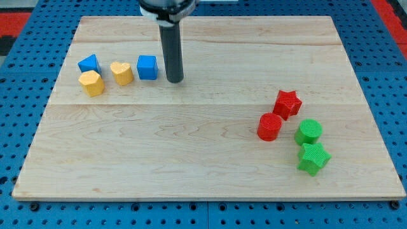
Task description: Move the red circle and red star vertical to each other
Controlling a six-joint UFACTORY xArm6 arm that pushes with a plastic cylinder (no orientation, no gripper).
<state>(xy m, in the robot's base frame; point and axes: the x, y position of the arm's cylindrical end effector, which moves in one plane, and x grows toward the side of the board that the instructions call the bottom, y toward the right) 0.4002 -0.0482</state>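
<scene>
Red circle (269, 126) touching red star (287, 104); two green, two blue, two yellow blocks; my tip (175, 79) touches none.

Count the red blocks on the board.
2. The red star sits at the view's right, and the red circle touches it just below-left, beside the green blocks. My tip is far off, by the blue cube. None look hidden.

A pale wooden board (191, 159) fills most of the frame, its planks running left to right with faint seams; around it sits a blue perforated surface (25, 95), dotted with rows of small holes; red patches (13, 16) show in the upper left and upper right corners; light is even, with soft shadows.
</scene>
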